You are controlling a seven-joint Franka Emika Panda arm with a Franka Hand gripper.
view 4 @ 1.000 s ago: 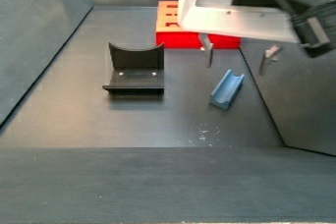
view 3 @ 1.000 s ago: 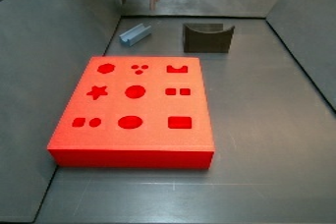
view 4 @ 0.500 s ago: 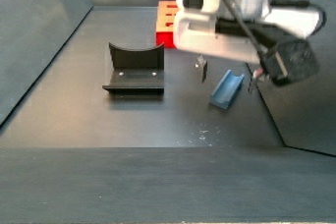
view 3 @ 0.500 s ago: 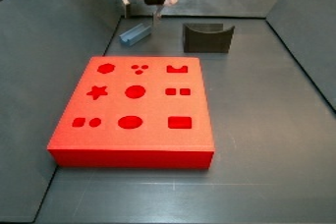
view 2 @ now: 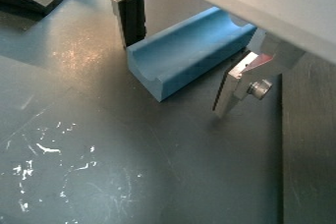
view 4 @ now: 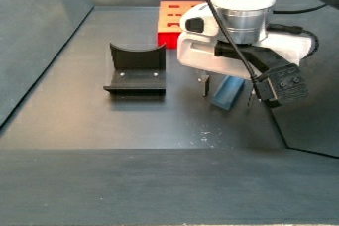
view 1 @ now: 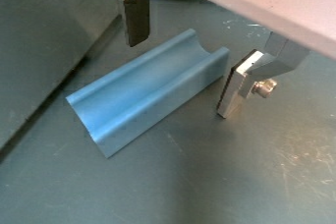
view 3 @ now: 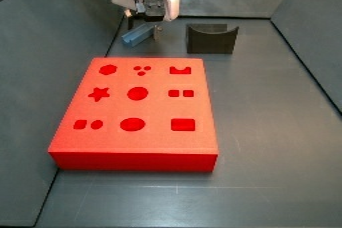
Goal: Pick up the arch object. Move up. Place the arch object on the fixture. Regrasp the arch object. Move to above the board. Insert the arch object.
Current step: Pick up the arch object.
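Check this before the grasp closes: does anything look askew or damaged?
Nothing stands out. The arch object lies intact on the floor, groove up, between the open hand's fingers. The fixture and the board sit undisturbed.

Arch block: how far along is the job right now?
Nothing finished. The arch block lies on the floor, with the gripper open astride it, fingers not closed. Left: grasp, lift, set on the fixture, regrasp, insert into the red board.

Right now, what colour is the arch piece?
Grey-blue; the arch piece shows best in a wrist view, between the gripper fingers.
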